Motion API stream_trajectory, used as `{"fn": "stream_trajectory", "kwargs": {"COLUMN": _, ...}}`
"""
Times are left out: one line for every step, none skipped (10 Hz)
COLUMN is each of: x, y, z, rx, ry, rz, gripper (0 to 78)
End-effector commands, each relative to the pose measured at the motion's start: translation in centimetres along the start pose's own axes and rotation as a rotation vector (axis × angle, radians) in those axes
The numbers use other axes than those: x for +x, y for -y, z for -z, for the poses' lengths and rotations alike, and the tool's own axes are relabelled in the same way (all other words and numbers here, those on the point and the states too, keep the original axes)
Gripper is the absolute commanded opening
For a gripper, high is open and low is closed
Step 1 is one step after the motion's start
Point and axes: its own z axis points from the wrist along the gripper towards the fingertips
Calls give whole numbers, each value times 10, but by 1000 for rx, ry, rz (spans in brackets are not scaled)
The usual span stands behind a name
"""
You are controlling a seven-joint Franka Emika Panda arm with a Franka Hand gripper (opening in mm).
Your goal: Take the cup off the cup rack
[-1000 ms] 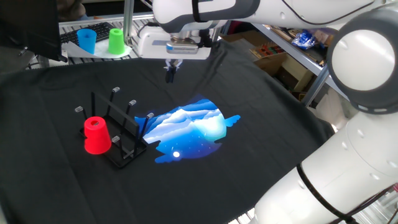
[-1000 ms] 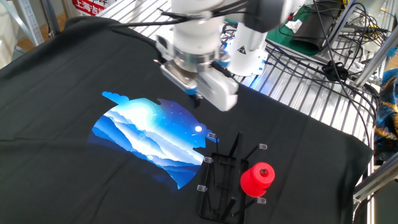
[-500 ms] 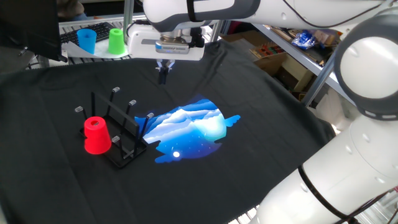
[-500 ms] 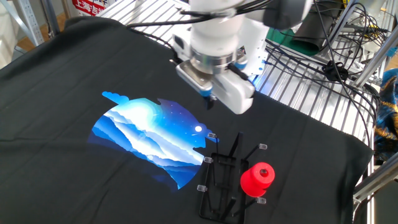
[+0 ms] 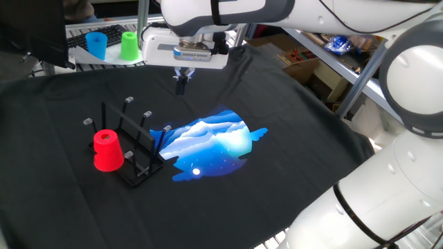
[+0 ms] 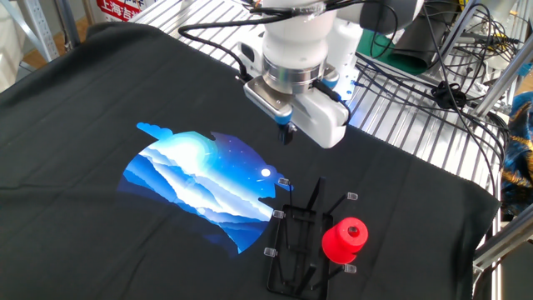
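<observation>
The robot's two-finger hand (image 5: 181, 81) has slid across the bench over the last second, from nearer the blue-and-white mountain print (image 5: 211, 142) toward the rack's side, and it has slowed almost to a stop in the last half second. Its dark fingers point down and look pressed close together, a narrow set with nothing between them. It hangs in the air above the black cloth-covered bench (image 5: 291, 138), touching nothing.

The small bright red plastic cup (image 5: 107, 149) has not shifted. It sits upside down, narrow stepped base up, over a peg on the low black wire-frame rack with pale-tipped pegs (image 5: 135, 142), at the rack's 9 o'clock side in the view that shows the shelf behind. From the hand, the cup lies at roughly 7 o'clock in that view, well apart.

So the approach is under way and no grasp has begun. My judgement: the hand must widen before descending on the cup. A blue cup (image 5: 96, 44) and a green cup (image 5: 129, 45) stand on the shelf beyond, uninvolved.
</observation>
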Motion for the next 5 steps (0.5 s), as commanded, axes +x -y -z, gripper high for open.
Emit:
{"fn": "stream_trajectory", "kwargs": {"x": 0, "y": 0, "z": 1, "rx": -31, "ry": 38, "rz": 21, "gripper": 0}}
{"fn": "stream_trajectory", "kwargs": {"x": 0, "y": 0, "z": 1, "rx": -10, "ry": 39, "rz": 28, "gripper": 0}}
{"fn": "stream_trajectory", "kwargs": {"x": 0, "y": 0, "z": 1, "rx": -15, "ry": 31, "rz": 45, "gripper": 0}}
{"fn": "stream_trajectory", "kwargs": {"x": 0, "y": 0, "z": 1, "rx": -11, "ry": 30, "rz": 41, "gripper": 0}}
{"fn": "stream_trajectory", "kwargs": {"x": 0, "y": 0, "z": 1, "rx": -1, "ry": 31, "rz": 42, "gripper": 0}}
